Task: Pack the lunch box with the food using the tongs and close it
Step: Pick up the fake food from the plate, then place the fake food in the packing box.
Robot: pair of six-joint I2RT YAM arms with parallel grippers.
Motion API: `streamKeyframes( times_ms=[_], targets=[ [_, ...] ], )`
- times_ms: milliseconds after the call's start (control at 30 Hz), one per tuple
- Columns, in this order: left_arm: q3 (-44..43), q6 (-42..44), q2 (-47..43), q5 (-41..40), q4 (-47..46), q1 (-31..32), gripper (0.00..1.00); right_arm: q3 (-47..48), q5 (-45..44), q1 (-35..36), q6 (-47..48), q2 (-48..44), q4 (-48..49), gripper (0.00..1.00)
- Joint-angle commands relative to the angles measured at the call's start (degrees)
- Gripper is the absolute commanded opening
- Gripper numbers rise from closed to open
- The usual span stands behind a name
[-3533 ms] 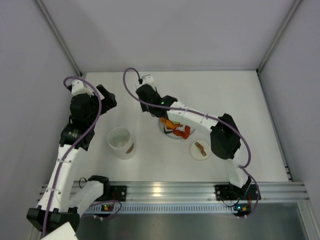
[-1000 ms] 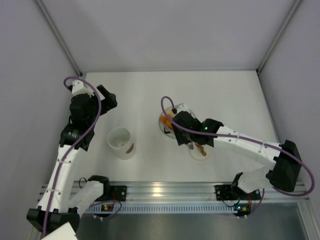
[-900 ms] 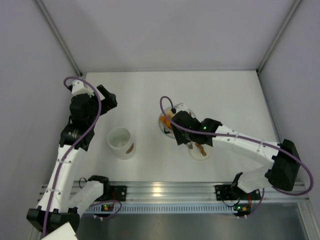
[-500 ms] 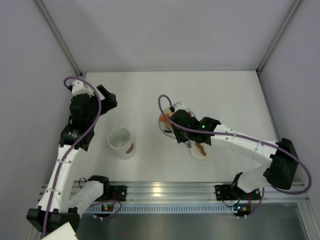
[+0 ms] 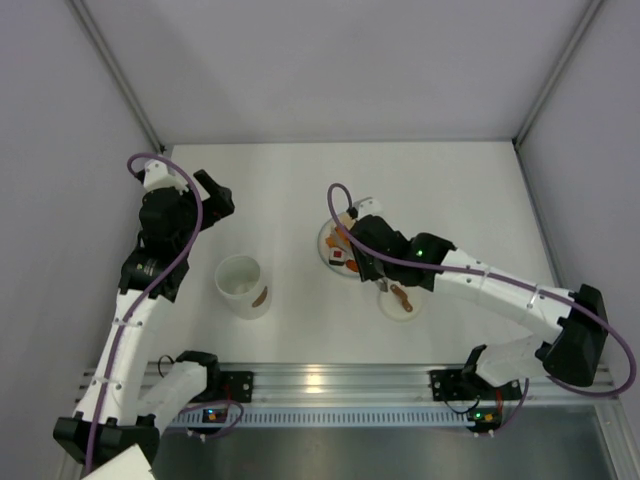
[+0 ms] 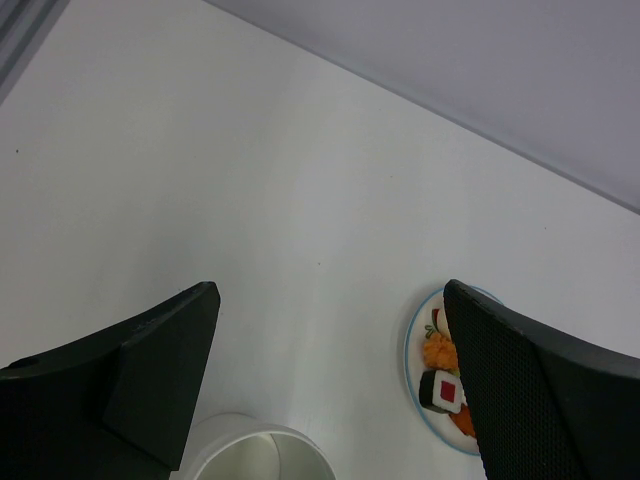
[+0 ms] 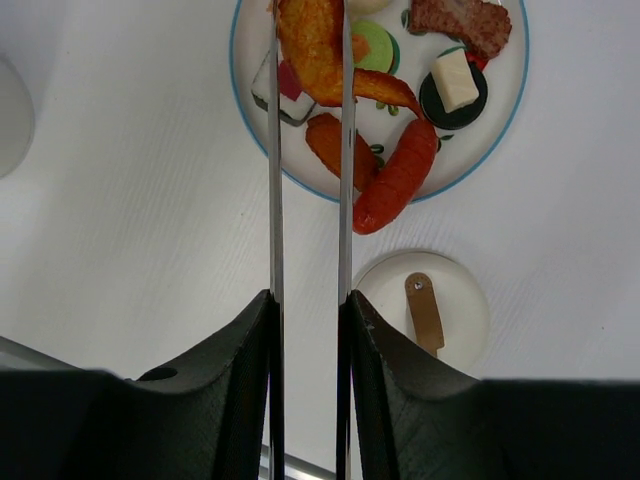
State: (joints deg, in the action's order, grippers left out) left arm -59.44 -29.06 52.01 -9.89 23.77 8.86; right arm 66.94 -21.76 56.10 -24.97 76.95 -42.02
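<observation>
In the right wrist view my right gripper (image 7: 308, 335) is shut on the two silvery arms of the tongs (image 7: 272, 200). The arms run up over the plate, and an orange fried piece of food (image 7: 310, 50) sits squeezed between their tips; whether it is off the plate I cannot tell. More food lies on the plate: a red sausage (image 7: 400, 180), a sushi roll (image 7: 455, 85) and a brown piece (image 7: 460, 20). The white lunch box (image 5: 243, 285) stands open at the left. My left gripper (image 6: 328, 330) is open and empty above it.
The blue-rimmed plate (image 5: 322, 245) lies in the middle of the table, under my right gripper (image 5: 362, 250). A round white lid with a brown strap (image 5: 390, 305) lies just in front of it. The cell's walls stand close on both sides.
My right gripper has squeezed the tongs narrower, closing their tips on the orange piece, and has shifted slightly toward the back. The left arm has not moved.
</observation>
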Motion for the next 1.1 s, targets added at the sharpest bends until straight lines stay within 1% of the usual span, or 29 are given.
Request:
streamKeyframes(
  times_ms=[0,267,367,533,733,900,1067],
  targets=[
    [-0.9,-0.4,-0.4,0.3,-0.9,-0.5,0.99,4.9,-2.8,0.0,1.2,-4.2,-0.8,0.21],
    [-1.0,-0.4,-0.3,-0.7,-0.7,-0.5,0.99,11.0,2.4,0.0,2.0,-4.6,-2.1,0.19],
    [-1.0,-0.4,-0.1,-0.7,-0.7,-0.5,0.99,13.7,5.8,0.3,2.1,-4.1,-1.9,0.19],
    [-1.1,-0.4,-0.2,-0.9,-0.6,-0.5,0.99,19.7,9.8,3.5,1.8,-2.7,-1.7,0.19],
    [-1.5,-0.6,-0.1,-2.1,-0.6,-0.5,0.99,22.3,14.5,7.9,-0.4,-1.3,2.5,0.19],
    [-2.6,-0.8,0.2,-2.0,-0.7,-0.5,0.99,23.9,14.8,12.9,-2.4,2.3,5.9,0.19],
    [-3.9,-0.6,0.1,-2.3,-0.3,-0.5,0.99,26.7,15.2,16.1,-3.1,6.6,8.0,0.19]
  ],
)
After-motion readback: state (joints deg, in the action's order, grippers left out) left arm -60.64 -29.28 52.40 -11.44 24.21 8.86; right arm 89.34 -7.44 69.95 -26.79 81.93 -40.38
